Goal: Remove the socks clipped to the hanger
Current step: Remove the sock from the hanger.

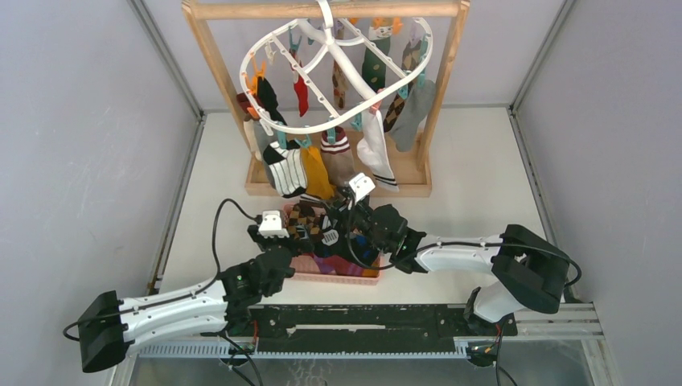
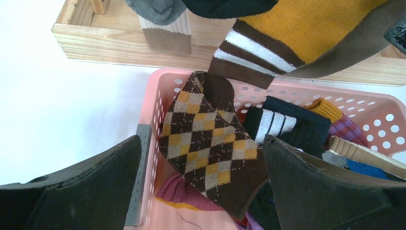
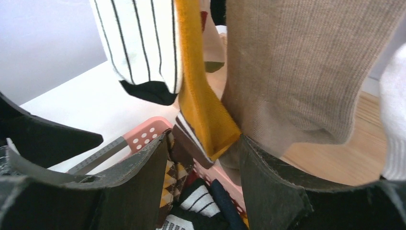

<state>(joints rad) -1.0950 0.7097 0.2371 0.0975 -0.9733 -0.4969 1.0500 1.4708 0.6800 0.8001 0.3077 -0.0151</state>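
Note:
The white oval hanger (image 1: pixel 338 60) hangs from a wooden frame stand (image 1: pixel 215 72), with several socks (image 1: pixel 285 165) clipped round its rim. My right gripper (image 3: pixel 203 139) is open just below the hanging mustard sock (image 3: pixel 201 105). That sock's brown and white striped cuff dips between the fingertips, with a beige sock (image 3: pixel 297 72) to its right. My left gripper (image 2: pixel 202 140) is wide open over a pink basket (image 2: pixel 378 108). A brown and yellow argyle sock (image 2: pixel 210 143) lies loose in the basket below its jaws. In the top view both grippers (image 1: pixel 293 233) (image 1: pixel 336 221) meet over the basket.
The pink basket (image 1: pixel 334 277) holds several loose socks and sits in front of the stand's wooden base (image 2: pixel 95 38). A white black-striped sock (image 3: pixel 139 43) hangs left of the mustard one. Grey walls enclose the white table (image 1: pixel 466 177) on both sides.

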